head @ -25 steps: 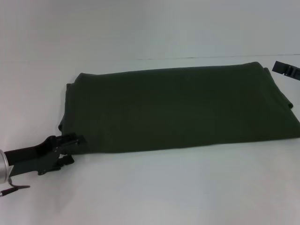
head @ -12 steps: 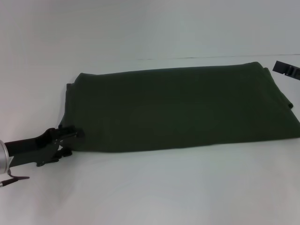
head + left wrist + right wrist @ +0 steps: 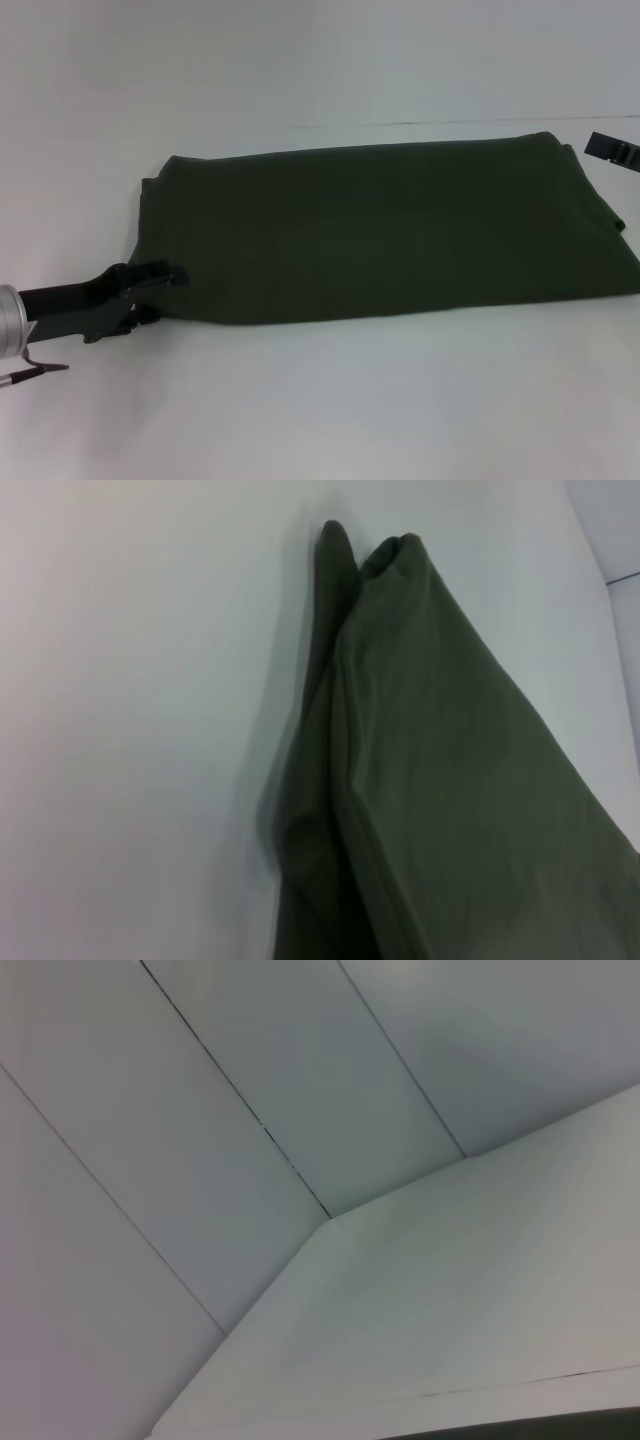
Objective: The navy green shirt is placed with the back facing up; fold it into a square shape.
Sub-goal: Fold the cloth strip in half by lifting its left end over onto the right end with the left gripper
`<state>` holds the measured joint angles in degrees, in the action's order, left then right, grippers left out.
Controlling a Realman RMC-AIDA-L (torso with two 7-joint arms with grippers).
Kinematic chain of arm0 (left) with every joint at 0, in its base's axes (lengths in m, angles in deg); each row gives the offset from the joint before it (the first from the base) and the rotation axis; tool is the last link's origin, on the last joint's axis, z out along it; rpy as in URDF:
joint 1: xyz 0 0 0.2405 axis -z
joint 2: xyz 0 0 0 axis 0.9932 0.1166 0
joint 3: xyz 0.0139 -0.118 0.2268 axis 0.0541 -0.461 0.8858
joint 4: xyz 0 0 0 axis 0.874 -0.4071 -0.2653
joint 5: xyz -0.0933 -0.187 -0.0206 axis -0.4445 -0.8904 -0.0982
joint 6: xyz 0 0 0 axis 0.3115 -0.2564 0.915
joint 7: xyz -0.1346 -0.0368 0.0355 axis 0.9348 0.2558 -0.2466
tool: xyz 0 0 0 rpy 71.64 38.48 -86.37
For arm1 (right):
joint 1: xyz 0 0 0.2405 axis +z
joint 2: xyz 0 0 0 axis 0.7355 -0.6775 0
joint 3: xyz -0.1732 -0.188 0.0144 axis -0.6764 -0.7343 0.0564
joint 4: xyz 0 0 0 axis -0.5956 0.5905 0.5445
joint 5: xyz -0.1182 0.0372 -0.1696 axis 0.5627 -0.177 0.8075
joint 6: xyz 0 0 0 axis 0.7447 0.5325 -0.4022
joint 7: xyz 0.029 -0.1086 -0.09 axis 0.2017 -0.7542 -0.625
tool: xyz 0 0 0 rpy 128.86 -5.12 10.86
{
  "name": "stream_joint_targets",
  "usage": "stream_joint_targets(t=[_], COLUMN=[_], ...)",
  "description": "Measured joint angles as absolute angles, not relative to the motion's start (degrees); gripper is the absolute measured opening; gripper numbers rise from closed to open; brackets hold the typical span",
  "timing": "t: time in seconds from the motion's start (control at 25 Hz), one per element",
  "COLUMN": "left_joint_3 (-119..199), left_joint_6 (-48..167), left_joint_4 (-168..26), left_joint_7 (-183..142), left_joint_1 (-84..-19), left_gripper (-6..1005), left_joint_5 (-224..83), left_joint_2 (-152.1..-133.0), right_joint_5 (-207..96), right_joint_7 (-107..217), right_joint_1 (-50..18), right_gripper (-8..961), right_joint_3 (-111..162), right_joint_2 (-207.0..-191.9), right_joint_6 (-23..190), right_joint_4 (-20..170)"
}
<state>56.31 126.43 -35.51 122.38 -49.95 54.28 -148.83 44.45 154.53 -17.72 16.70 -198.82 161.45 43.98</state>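
Shirt: the navy green shirt (image 3: 385,232), a large piece of dark olive-green soft fabric, lies on the table already folded into a long wide band, plain side up, running from the robot's left to the right edge of the head view.
Shirt since a second ago: its outline and place are unchanged; the near left corner still has the left claw's tips over it.
Shirt texture: matte, smooth knit with faint shallow ripples; the long edges are rounded folds, not sharp creases.
Shirt layers: the left wrist view shows the navy green shirt (image 3: 450,780) as two stacked layers whose rounded ends sit side by side, the upper one lighter, the lower one in shadow.
Left gripper: the black metal left gripper (image 3: 160,290) on its dark arm with a silver cuff has barely moved from a second ago, still at the near left corner.
Left gripper state: its upper finger lies on the fabric edge and the lower one sits below it, widely parted; I cannot tell whether cloth is pinched between them.
Right gripper: only a black ribbed tip of the right gripper (image 3: 612,150) shows at the far right, beside the shirt's far right corner, unmoved; its opening cannot be judged.
Table: a flat, plain white tabletop (image 3: 330,400), smooth and matte.
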Motion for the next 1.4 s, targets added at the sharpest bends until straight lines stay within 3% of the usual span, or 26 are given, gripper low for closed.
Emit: stream_joint_targets(t=[1.4], left_joint_3=[57.49], left_joint_6=[127.89], left_joint_4=[-34.15], left_joint_7=[123.99], left_joint_1=[-48.44], left_gripper=[826], left_joint_5=[60.12], left_joint_2=[-148.07], right_joint_5=[43.66], right_joint_7=[155.26], right_joint_1=[-17.91], right_gripper=[820], right_joint_3=[16.71], right_joint_2=[-198.73], right_joint_6=[161.46], right_joint_4=[43.98])
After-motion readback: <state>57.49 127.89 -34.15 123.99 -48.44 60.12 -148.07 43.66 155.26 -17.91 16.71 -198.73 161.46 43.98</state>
